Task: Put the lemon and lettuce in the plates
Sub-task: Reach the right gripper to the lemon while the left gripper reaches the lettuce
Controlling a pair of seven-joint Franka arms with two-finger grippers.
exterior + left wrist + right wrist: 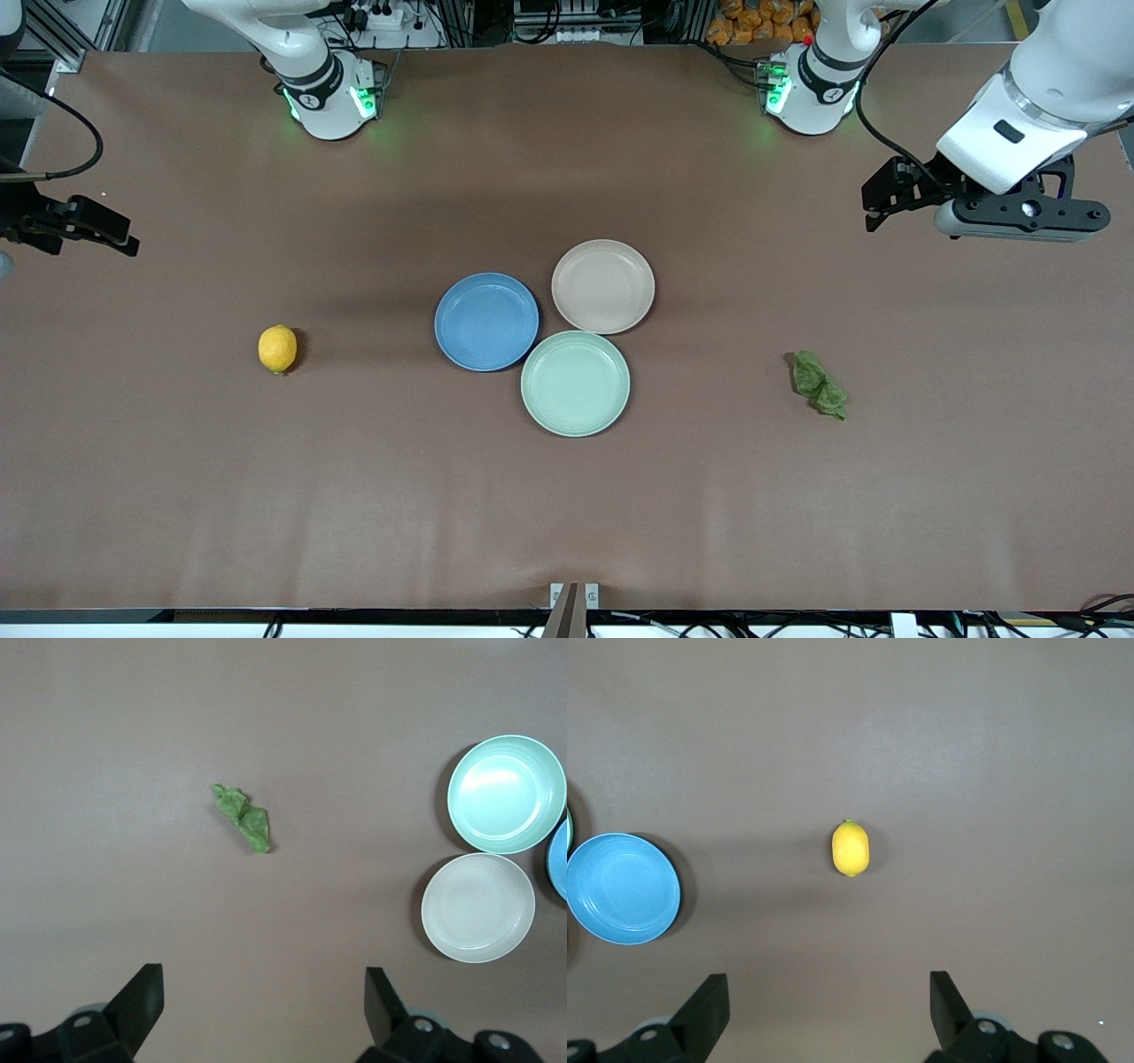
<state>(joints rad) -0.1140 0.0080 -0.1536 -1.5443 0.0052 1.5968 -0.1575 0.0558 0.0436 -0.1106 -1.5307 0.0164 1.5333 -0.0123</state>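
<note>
Lemon (850, 849) on the table toward the right arm's end, lettuce (244, 818) toward the left arm's, both ahead of spread, empty jaws and off the plates. Best centred between the jaws before descent: right gripper (828, 1010) for the lemon, left gripper (263, 1005) for the lettuce. Lettuce limp, so pinch low at the bunched middle.

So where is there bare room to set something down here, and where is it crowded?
Bare table runs between the lemon and the blue plate, and between the mint-green plate and the lettuce. The three plates, with the beige-pink plate, crowd the middle, rims touching.
</note>
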